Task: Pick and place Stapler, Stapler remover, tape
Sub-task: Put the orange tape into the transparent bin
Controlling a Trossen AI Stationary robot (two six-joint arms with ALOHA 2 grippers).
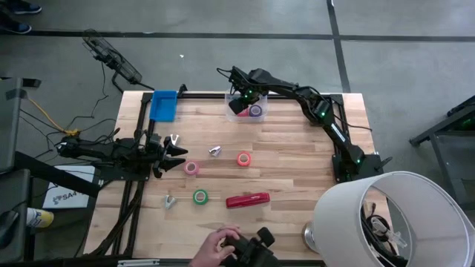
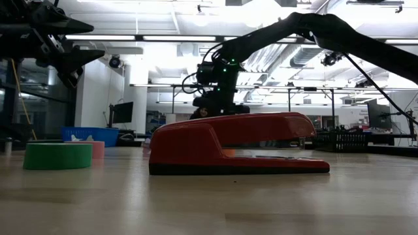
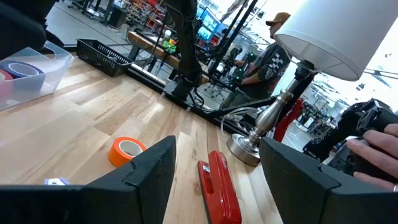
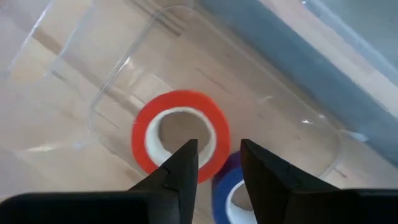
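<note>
The red stapler (image 1: 248, 200) lies flat on the table near its front edge, with a green tape roll (image 1: 200, 196) to its left. A pink roll (image 1: 191, 168) and an orange-red roll (image 1: 243, 159) lie farther back. Silvery stapler removers (image 1: 215, 151) (image 1: 170, 201) lie among them. My right gripper (image 4: 219, 158) points down into the clear bin (image 1: 245, 104) at the far edge, slightly open over a red roll (image 4: 180, 134) that lies flat beside a purple one (image 4: 230, 196). My left gripper (image 1: 178, 154) hangs open at the table's left, touching nothing. My right gripper comes from above, and its two fingers (image 4: 186, 165) stand on either side of the red roll's near wall (image 4: 217, 146). The roll lies flat on the bin's floor. I cannot tell whether the fingertips touch it.
A blue bin (image 1: 164, 105) stands at the far left corner. A white-shaded lamp (image 1: 386, 215) stands at the near right corner. A person's hand (image 1: 223, 246) holds a dark object at the front edge. A third remover (image 1: 174, 139) lies just by my left gripper.
</note>
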